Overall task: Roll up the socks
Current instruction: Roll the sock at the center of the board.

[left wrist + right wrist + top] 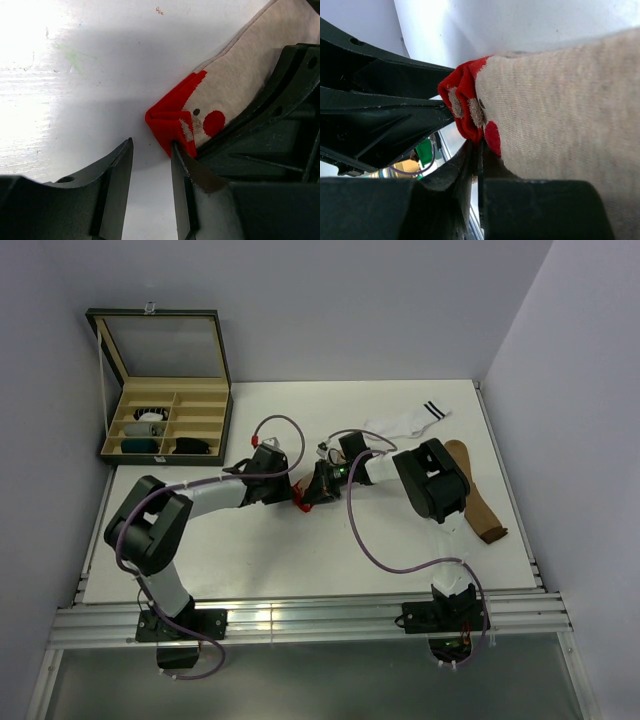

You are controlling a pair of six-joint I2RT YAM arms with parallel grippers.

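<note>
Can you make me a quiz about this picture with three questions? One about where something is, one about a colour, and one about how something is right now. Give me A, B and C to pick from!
1. Where does the white sock with black stripes lie?
A) on the floor
B) on the far side of the table, right of the middle
C) hanging off the near edge

2. What colour is the cuff of the beige sock?
A) blue
B) green
C) red

3. How do the jaws of the left gripper stand?
A) apart
B) squeezed tight together
C) out of sight

Answers:
1 B, the top view shows it lying flat there.
2 C, both wrist views show the folded red edge.
3 A, bare table shows between them.
</note>
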